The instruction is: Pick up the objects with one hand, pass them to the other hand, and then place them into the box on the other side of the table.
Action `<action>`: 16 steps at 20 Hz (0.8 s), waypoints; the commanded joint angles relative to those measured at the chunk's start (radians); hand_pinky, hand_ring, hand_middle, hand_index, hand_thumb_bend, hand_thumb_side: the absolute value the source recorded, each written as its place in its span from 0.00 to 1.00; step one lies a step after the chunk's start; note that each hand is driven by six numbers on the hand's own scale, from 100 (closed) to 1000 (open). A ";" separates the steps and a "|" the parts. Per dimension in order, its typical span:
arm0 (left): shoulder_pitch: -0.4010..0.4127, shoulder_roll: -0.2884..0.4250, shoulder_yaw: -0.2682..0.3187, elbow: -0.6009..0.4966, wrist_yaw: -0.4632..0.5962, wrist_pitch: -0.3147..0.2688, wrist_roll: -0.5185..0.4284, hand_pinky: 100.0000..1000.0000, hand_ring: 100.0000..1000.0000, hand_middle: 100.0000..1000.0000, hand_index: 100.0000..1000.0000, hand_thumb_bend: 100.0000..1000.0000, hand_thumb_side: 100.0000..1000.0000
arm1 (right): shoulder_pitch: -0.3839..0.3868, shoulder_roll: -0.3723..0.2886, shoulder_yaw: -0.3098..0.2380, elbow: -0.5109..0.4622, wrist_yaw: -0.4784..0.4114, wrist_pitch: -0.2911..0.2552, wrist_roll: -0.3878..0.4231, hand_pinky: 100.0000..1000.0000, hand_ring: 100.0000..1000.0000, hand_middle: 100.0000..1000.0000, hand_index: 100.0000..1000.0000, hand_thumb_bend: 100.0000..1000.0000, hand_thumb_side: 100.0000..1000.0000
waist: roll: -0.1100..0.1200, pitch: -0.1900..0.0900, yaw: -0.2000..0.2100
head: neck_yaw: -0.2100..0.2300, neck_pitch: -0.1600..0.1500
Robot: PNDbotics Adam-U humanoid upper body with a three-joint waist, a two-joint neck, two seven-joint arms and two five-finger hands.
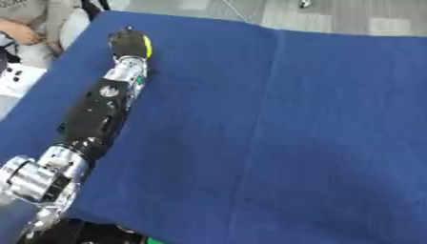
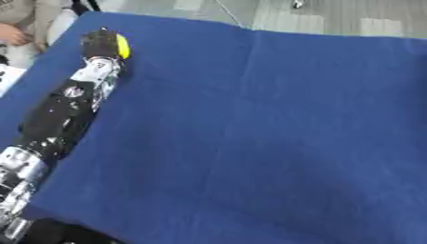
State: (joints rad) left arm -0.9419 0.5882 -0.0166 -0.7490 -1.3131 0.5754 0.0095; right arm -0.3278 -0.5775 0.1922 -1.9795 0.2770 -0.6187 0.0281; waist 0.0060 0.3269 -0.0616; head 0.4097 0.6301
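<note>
Left eye view: black left hand [image 1: 127, 44] curls round a smooth yellow object [image 1: 147, 46] over creased blue cloth [image 1: 292, 133].

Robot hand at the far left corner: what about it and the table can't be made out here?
- Yellow object: only a sliver shows beside the left robot hand; the hand covers the rest, so what it is stays unclear.
- Fingers: seen from behind and blurred; whether they hold the object is unclear.
- Right robot hand: in neither view.
- Box: none on the blue cloth; perhaps beyond the edges.
</note>
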 commanded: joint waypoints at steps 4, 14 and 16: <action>-0.011 0.035 0.010 0.000 -0.002 0.001 -0.003 0.58 0.46 0.43 0.62 0.00 0.04 | -0.005 -0.012 -0.004 -0.021 0.006 0.000 -0.001 0.94 0.98 0.82 0.92 0.00 0.39 | -0.003 -0.023 0.003 | 0.003 -0.012; -0.008 0.035 0.013 -0.018 0.023 0.000 0.088 0.49 0.30 0.19 0.38 0.00 0.07 | -0.001 -0.013 -0.003 -0.021 0.010 -0.001 0.004 0.94 0.98 0.82 0.92 0.00 0.41 | -0.007 -0.027 0.013 | 0.004 -0.010; -0.007 0.036 0.013 -0.020 0.035 -0.008 0.110 0.49 0.28 0.12 0.34 0.00 0.09 | -0.001 -0.013 -0.003 -0.021 0.009 -0.001 0.005 0.94 0.98 0.82 0.92 0.00 0.41 | -0.007 -0.029 0.015 | 0.003 -0.010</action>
State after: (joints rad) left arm -0.9352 0.5882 -0.0104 -0.7476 -1.2854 0.5704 0.1015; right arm -0.3248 -0.5775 0.1928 -1.9795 0.2851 -0.6197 0.0307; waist -0.0021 0.3259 -0.0479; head 0.4122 0.6301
